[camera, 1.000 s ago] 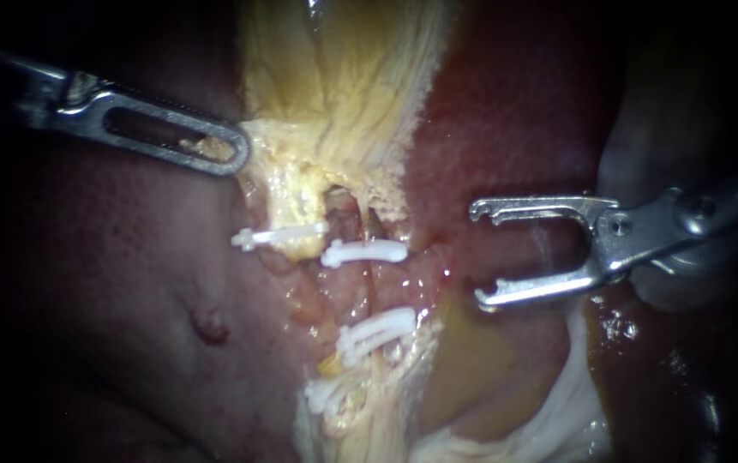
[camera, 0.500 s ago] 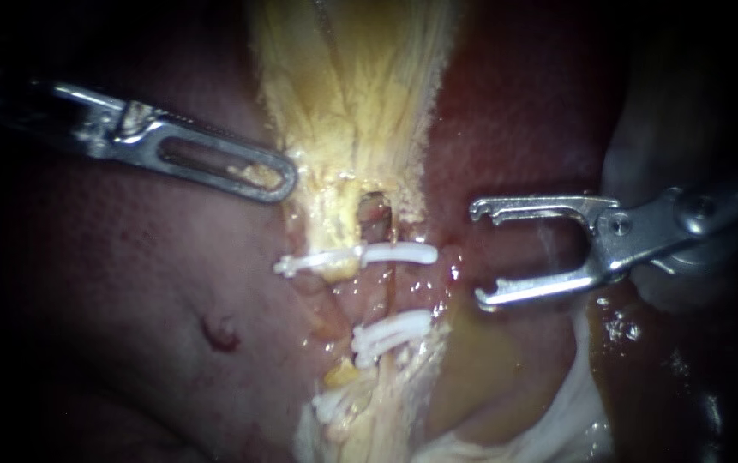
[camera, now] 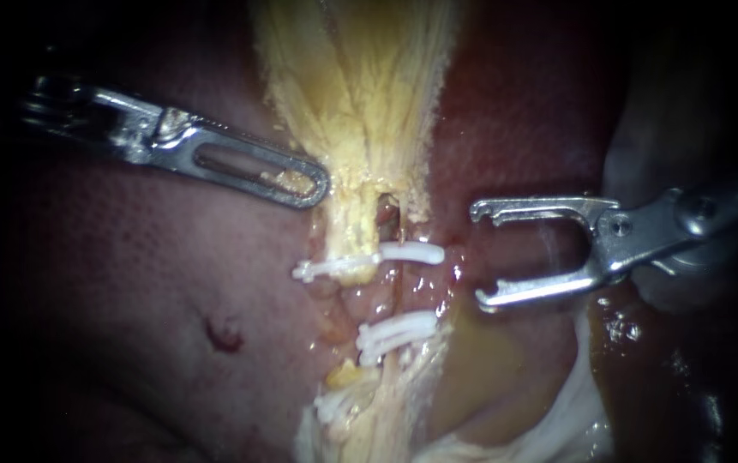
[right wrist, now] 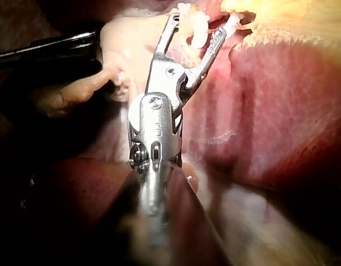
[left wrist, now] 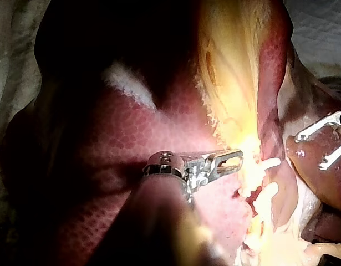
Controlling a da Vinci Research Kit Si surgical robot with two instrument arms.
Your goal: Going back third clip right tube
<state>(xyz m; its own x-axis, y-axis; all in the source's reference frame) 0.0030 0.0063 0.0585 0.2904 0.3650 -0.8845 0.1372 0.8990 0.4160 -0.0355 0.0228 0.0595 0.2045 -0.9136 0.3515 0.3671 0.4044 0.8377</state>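
Note:
My left instrument (camera: 310,187) comes in from the left, its slotted jaws shut on the edge of the yellow gallbladder tissue (camera: 360,103) just above the tubes. A white clip (camera: 334,267) crosses the left tube and another clip (camera: 411,253) crosses the right tube (camera: 396,291). More white clips (camera: 394,330) lie lower on the stalk. My right instrument (camera: 480,255) stands to the right of the clips, jaws open and holding nothing. The right wrist view shows its open jaws (right wrist: 198,25) short of the clips (right wrist: 195,30). The left wrist view shows the left instrument (left wrist: 235,160) on yellow tissue.
Dark red liver (camera: 129,283) fills the left side and also lies behind the right instrument (camera: 523,111). Pale whitish tissue (camera: 574,403) runs along the lower right. A small dark red spot (camera: 223,333) marks the liver surface at lower left.
My left instrument has moved right and slightly down with the yellow tissue, so the stalk and upper clips have shifted right. The right instrument has stayed still with its jaws open.

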